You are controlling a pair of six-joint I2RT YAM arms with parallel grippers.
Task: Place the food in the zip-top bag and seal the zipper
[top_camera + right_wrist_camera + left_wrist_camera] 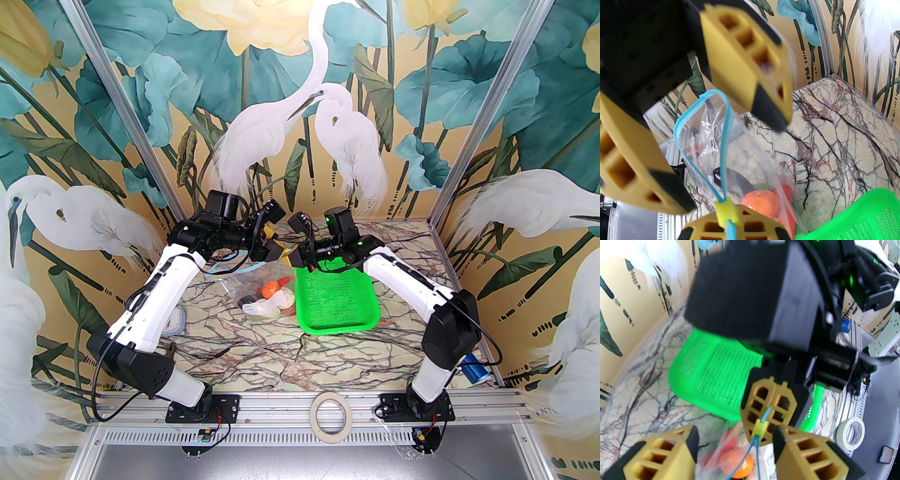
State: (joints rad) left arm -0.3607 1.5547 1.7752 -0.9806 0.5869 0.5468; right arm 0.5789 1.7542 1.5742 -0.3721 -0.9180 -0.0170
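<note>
The zip-top bag (253,281) lies left of the basket, its mouth lifted between both grippers. Food shows through the clear plastic: an orange (761,202), a dark eggplant (738,180) and red pieces. The light-blue zipper (724,131) stands open in a loop, with a yellow-green slider (726,211) at its near end. My right gripper (731,221) is shut on the zipper strip just beside the slider (759,428). My left gripper (736,436) is open, its fingers (745,58) straddling the bag's mouth without gripping it.
The green mesh basket (337,300) sits right of the bag, under the right arm. A roll of tape (332,415) lies on the front rail. A clear lidded container (178,321) is partly under the left arm. A blue object (476,368) sits at the right edge.
</note>
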